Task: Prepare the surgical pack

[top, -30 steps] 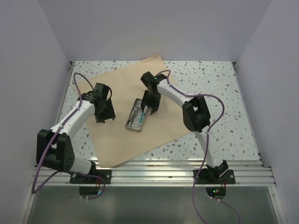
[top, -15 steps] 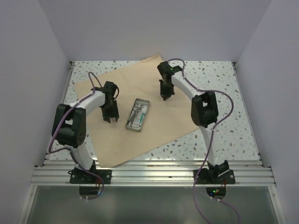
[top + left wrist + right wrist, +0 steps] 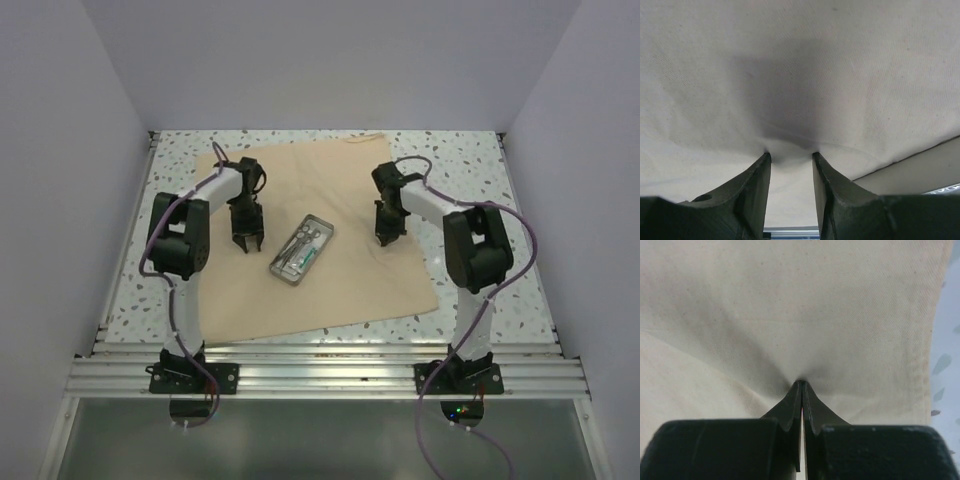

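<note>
1. While both arms bear down on it, the surgical pack [image 3: 330, 290] lies open as a wide flat tan sheet across the middle of the table [image 3: 500, 200]. Its far edge sits near the top of the tabletop and its near edge just short of the rail at the bottom.
2. Against a second ago, the sheet has been swung round. Then it sat like a diamond with a corner pointing to the top of the frame; now its edges run nearly square with the table.
3. The small tray [image 3: 284, 278] with the steel instruments [image 3: 303, 245] has ridden round with it and sits near the sheet's centre, between the two arms.
4. The left gripper [image 3: 247, 240] has stayed to the left of the tray. Its fingers [image 3: 757, 185] are a modest gap apart, tips pressed on the cloth, with a small ridge bunched between them.
5. The right gripper [image 3: 384, 238] has shifted to the right of the tray, near the sheet's right edge. Its fingers are closed tight, with creases running to the tips. It may pinch a fold or merely press; the wrist view does not settle it.
6. My reading: the sheet is now aligned for wrapping, but no fold has begun.
</note>
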{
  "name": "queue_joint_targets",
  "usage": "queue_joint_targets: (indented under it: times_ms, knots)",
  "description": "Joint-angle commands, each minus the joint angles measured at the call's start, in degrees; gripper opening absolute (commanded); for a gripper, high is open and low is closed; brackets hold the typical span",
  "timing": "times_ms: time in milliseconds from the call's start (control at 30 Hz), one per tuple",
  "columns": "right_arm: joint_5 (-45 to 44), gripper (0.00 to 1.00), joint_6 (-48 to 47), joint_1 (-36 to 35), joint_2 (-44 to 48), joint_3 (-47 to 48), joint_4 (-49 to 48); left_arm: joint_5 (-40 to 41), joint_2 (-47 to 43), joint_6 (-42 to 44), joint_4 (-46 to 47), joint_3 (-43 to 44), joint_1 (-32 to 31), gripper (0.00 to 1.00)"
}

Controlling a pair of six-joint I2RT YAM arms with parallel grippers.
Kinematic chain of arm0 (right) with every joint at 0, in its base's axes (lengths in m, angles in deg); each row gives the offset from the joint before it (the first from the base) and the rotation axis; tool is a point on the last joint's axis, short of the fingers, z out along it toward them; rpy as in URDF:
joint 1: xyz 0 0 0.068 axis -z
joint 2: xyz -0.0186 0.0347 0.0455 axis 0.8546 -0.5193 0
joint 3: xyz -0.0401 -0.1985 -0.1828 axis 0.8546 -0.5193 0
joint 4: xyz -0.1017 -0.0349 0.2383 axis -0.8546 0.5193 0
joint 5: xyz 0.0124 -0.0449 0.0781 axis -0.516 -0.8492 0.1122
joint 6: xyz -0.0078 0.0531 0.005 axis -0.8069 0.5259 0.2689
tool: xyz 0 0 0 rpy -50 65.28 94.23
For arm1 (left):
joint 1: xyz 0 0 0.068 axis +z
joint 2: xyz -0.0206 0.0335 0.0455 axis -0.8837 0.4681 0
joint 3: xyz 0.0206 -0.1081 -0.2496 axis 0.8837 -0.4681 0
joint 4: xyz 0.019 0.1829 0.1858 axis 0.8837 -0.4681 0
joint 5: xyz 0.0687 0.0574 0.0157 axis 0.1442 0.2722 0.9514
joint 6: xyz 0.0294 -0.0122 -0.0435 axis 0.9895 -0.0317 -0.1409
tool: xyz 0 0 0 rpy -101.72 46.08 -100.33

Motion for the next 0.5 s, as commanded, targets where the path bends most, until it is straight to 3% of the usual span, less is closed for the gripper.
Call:
queue_joint_targets:
  times_ms: [0, 167, 400, 467]
  knots:
    - [8.2, 0.0, 5.3, -0.2, -0.7, -14.1, 1.4, -2.5, 11.0, 1.8, 7.9, 6.1, -0.4, 0.41]
    - [12.8, 0.0, 7.9, -4.2, 6.7, -24.2, -3.6, -8.5, 19.2, 3.3, 8.7, 17.5, -1.2, 0.42]
    - [20.7, 0.0, 9.5, -11.8, 6.2, -19.5, -3.9, -14.7, 29.4, 4.0, 5.7, 34.5, -0.5, 0.48]
    - [21.2, 0.0, 10.0, -12.6, 6.2, -18.7, -3.2, -16.4, 30.4, 2.6, 6.7, 34.5, 1.0, 0.49]
